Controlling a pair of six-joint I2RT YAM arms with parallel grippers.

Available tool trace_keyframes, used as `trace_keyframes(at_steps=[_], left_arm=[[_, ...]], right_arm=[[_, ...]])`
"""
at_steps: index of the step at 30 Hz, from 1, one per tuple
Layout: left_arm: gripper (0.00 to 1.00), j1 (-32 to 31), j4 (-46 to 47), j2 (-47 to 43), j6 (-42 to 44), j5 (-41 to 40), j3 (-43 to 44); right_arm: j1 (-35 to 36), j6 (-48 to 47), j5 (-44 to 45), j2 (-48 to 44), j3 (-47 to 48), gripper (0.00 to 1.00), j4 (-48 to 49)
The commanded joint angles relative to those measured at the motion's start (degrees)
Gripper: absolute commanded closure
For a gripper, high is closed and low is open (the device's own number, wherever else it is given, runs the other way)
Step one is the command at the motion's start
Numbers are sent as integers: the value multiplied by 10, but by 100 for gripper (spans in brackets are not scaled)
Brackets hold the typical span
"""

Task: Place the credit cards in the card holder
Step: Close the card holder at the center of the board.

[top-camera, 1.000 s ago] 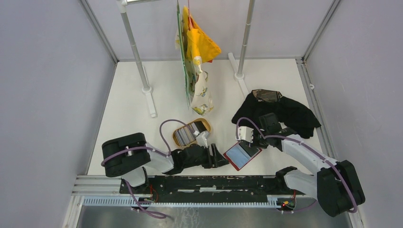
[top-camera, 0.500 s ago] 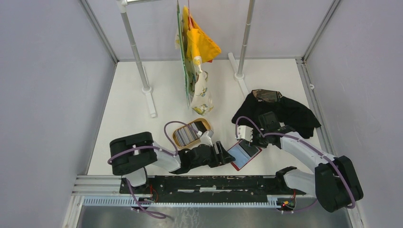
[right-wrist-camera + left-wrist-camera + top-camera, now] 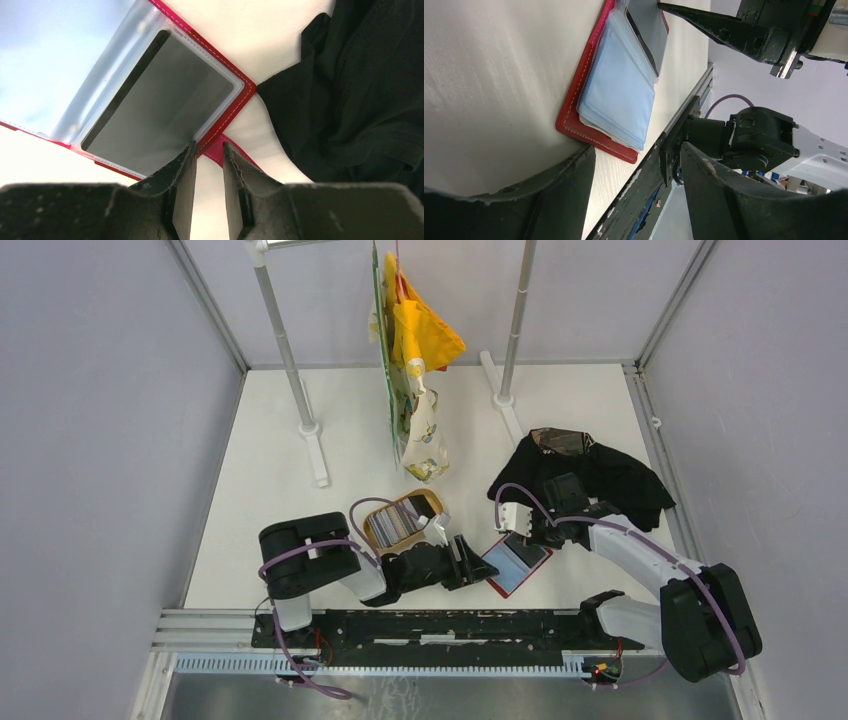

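The red card holder (image 3: 515,568) lies open near the table's front edge, showing clear pale blue sleeves (image 3: 619,95). A dark grey card (image 3: 160,105) sits in one sleeve and also shows in the left wrist view (image 3: 649,30). More credit cards (image 3: 390,525) stand in the tan wooden tray (image 3: 437,502). My left gripper (image 3: 478,565) is open and empty, just left of the holder; in its wrist view (image 3: 639,160) the holder's red corner (image 3: 574,120) lies just ahead. My right gripper (image 3: 209,150) is almost shut, at the holder's red far edge (image 3: 240,97).
A black cloth (image 3: 600,475) lies right behind the right gripper and fills the right of its wrist view (image 3: 360,85). Colourful bags (image 3: 415,360) hang from a rack with two posts at the back. The black front rail (image 3: 430,625) runs just below the holder.
My left arm has moved right, bringing its open gripper up to the card holder's left edge. The right gripper has stayed at the holder's far corner.
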Motion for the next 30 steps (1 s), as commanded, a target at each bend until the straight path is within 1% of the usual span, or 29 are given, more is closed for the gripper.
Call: trace_keyframes(at_steps=[1, 6, 13, 18, 21, 30], left_arm=[[30, 20, 73, 19, 39, -6, -5], [31, 30, 115, 20, 64, 10, 5], [31, 35, 133, 31, 86, 36, 31], [32, 35, 156, 33, 96, 39, 35], [32, 36, 161, 32, 105, 39, 39], [33, 42, 162, 62, 117, 85, 82]], right_arm=[[2, 3, -20, 17, -7, 68, -27], [1, 2, -24, 16, -6, 69, -30], [2, 2, -31, 16, -4, 69, -34], [2, 3, -31, 16, -3, 68, -35], [2, 3, -33, 15, -2, 68, -36], [2, 8, -37, 14, 4, 67, -39]])
